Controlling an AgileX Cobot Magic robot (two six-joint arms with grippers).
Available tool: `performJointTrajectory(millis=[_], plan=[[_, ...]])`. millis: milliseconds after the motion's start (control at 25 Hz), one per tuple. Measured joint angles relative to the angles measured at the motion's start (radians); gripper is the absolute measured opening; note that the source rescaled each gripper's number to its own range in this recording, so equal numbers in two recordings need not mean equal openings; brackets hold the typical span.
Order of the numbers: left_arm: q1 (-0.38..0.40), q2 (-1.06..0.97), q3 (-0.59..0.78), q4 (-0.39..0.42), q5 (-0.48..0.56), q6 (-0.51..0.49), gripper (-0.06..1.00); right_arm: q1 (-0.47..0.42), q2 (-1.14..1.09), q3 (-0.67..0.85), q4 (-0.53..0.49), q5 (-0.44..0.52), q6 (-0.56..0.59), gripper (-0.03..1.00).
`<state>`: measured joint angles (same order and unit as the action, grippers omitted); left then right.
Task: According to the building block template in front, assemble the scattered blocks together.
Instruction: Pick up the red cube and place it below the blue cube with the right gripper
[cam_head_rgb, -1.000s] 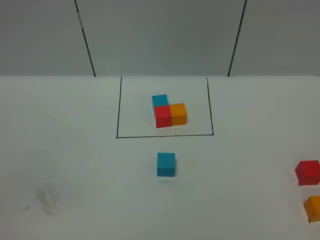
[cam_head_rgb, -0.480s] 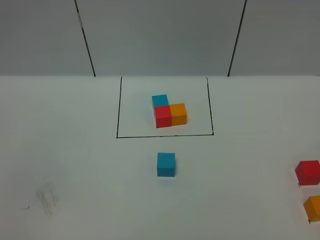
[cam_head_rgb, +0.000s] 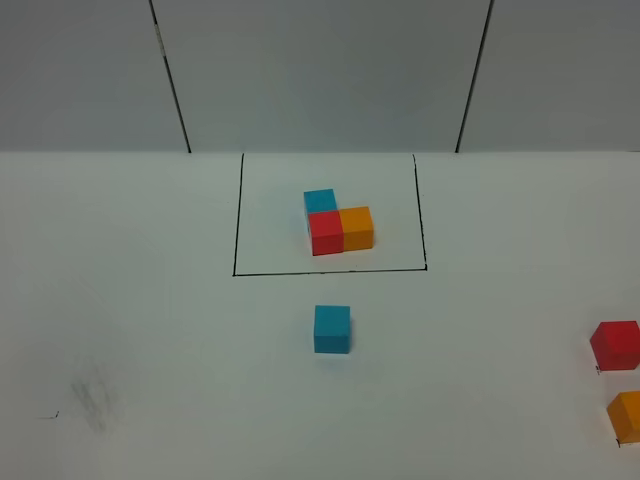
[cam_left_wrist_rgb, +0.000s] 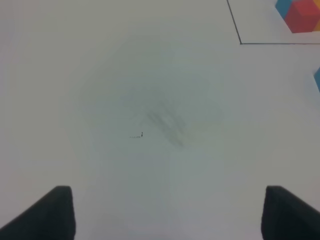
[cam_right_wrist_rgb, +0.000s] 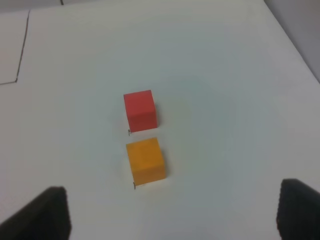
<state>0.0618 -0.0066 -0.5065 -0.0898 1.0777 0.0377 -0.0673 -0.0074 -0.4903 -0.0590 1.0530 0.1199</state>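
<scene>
The template (cam_head_rgb: 339, 228) is an L of blue, red and orange cubes inside a thin black rectangle at the table's middle back; part of it shows in the left wrist view (cam_left_wrist_rgb: 301, 14). The loose blue cube (cam_head_rgb: 332, 329) sits just in front of the frame. The loose red cube (cam_head_rgb: 615, 345) and orange cube (cam_head_rgb: 628, 417) sit at the high view's right edge, also in the right wrist view, red (cam_right_wrist_rgb: 140, 110) and orange (cam_right_wrist_rgb: 145, 161). My left gripper (cam_left_wrist_rgb: 165, 215) is open over bare table. My right gripper (cam_right_wrist_rgb: 170, 215) is open, short of the orange cube. No arm shows in the high view.
A grey smudge (cam_head_rgb: 95, 400) marks the white table at front left, also in the left wrist view (cam_left_wrist_rgb: 167, 125). The table's right edge (cam_right_wrist_rgb: 295, 47) runs well clear of the red and orange cubes. Grey wall panels (cam_head_rgb: 320, 70) stand behind.
</scene>
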Motion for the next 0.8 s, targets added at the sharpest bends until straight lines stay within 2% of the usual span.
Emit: performJointTrajectory(millis=[800], plan=[[0.0,0.0,0.0,0.0,0.0,0.0,0.79,0.0,0.0,0.0,0.0,0.0,0.0,0.87]])
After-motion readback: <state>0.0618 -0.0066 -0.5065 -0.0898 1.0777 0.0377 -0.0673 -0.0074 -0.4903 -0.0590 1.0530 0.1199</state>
